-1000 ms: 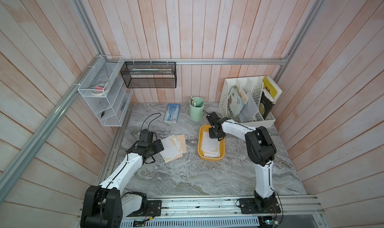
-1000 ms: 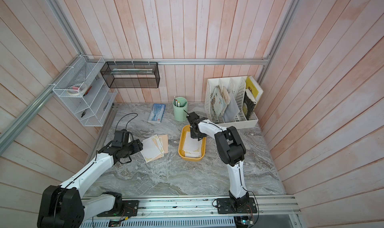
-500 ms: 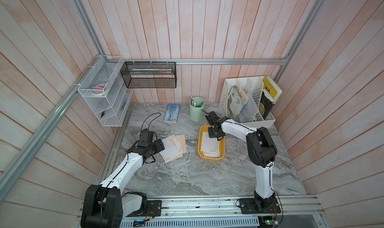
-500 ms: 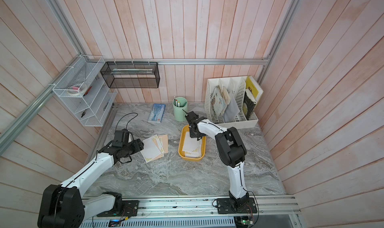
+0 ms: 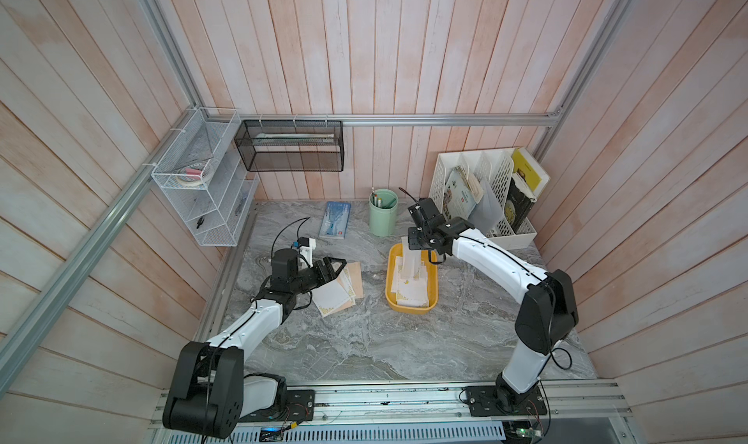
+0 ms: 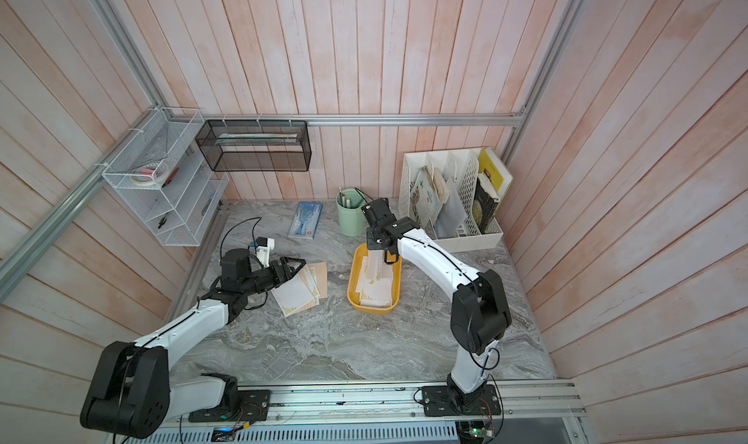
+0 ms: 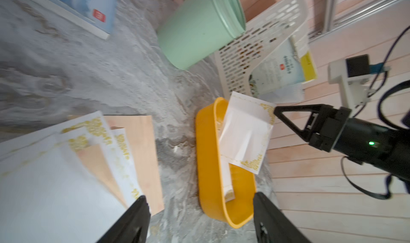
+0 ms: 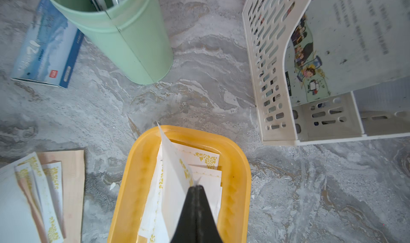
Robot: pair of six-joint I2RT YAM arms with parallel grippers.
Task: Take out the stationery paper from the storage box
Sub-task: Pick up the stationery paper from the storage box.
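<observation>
Left pincer (image 5: 334,271), released, stands over the paper pile (image 5: 336,298) on the tabletop (image 5: 364,340), hiding one corner. Box (image 5: 389,290) beyond: white, gold-cornered sheets (image 5: 411,290) overlap, lower ones mostly covered. At its far end the right pincer (image 8: 196,192), tips unseen from above, is clenched on one sheet (image 8: 173,179), held raised and bowed.

On the grey marbled counter (image 5: 364,340), the mustard-yellow plastic storage box (image 5: 389,278) lies right of loose stationery paper (image 5: 335,297), before the mint-green cup (image 5: 382,219).
</observation>
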